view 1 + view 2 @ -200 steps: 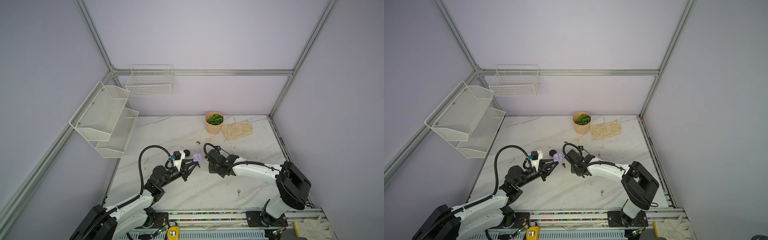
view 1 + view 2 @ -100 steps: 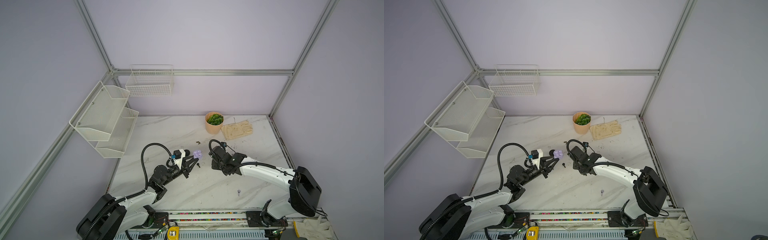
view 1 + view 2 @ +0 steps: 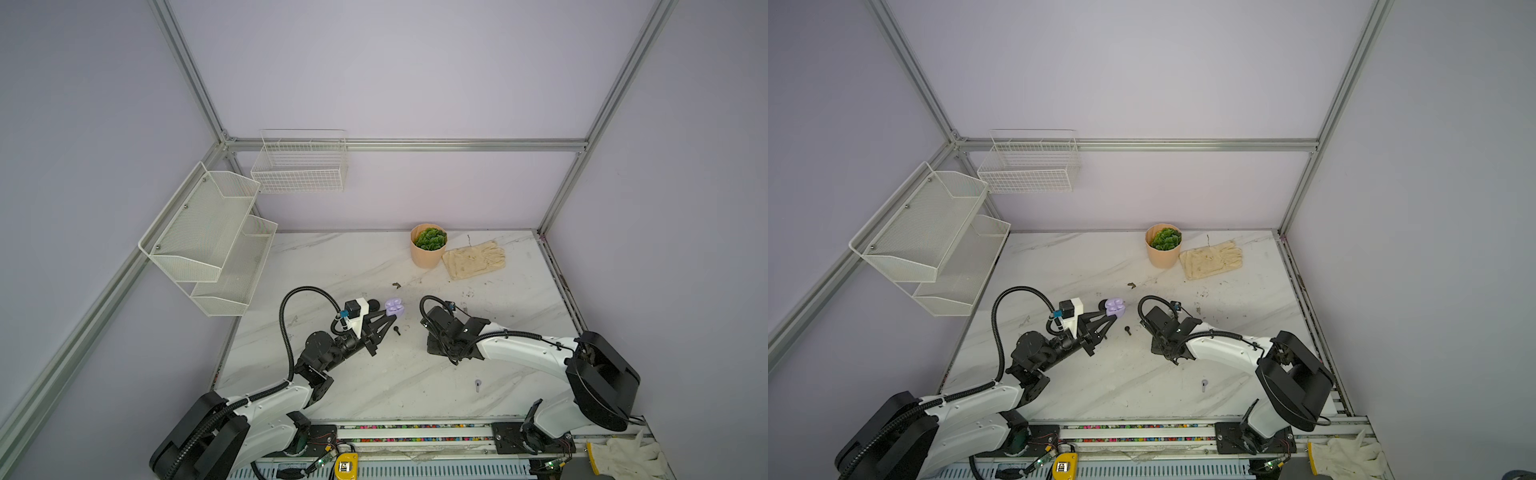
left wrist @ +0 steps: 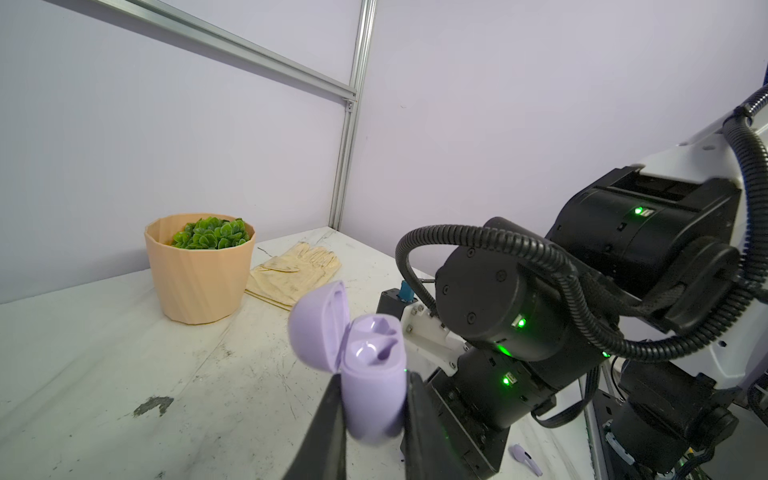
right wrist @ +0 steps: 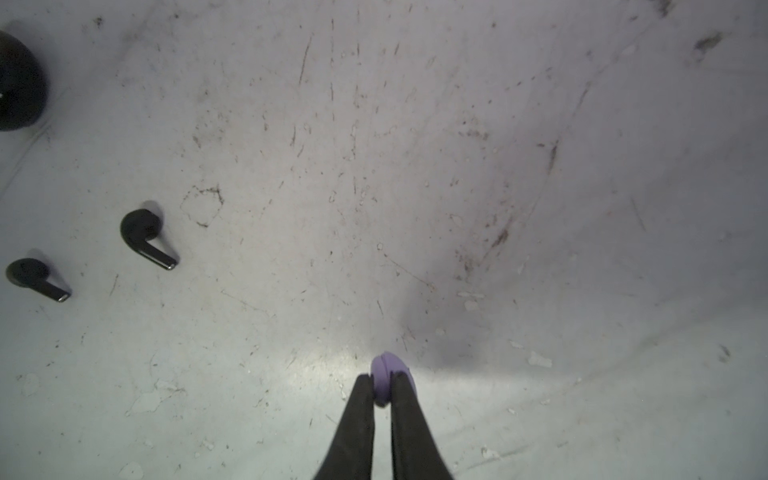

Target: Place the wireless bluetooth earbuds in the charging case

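- Clamping the base of the lilac charging case (image 4: 368,361), lid open: left tool (image 4: 373,388).
- Pinching one lilac earbud (image 5: 384,366): right tool (image 5: 383,385).
- Lying on the surface (image 5: 498,166) apart from it: two black earbuds (image 5: 145,237).

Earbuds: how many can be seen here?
4. Two black stemmed earbuds lie on the marble table; one lilac earbud is pinched in the right claw; another lilac earbud lies loose near the table's front edge.
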`<state>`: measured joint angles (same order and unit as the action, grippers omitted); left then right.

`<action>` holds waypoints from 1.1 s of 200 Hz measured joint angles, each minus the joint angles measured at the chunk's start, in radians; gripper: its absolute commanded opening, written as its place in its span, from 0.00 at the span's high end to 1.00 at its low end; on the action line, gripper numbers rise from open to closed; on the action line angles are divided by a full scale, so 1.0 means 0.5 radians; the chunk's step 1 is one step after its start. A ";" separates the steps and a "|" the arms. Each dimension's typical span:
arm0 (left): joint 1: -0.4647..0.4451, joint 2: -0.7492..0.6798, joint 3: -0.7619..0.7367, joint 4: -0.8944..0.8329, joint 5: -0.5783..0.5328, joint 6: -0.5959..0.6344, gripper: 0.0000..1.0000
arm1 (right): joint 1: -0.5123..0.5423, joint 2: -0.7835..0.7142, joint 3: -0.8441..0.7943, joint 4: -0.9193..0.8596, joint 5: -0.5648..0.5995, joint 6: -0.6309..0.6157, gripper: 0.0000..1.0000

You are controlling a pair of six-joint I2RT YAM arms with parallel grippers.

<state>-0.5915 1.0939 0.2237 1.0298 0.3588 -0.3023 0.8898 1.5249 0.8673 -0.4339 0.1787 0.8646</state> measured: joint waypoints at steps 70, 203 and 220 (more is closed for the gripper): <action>0.000 0.015 0.000 0.002 0.008 0.000 1.00 | 0.000 0.049 -0.082 0.104 -0.095 0.013 0.83; 0.000 0.018 0.001 -0.047 0.047 -0.002 1.00 | -0.021 -0.089 -0.086 0.105 -0.234 -0.114 0.55; 0.000 0.018 0.001 -0.047 0.059 -0.002 1.00 | -0.032 -0.092 -0.086 0.103 -0.237 -0.193 0.53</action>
<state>-0.5915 1.1030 0.2241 1.0065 0.3882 -0.3035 0.8738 1.4788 0.8242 -0.3824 0.0601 0.7681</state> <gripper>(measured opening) 0.190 0.457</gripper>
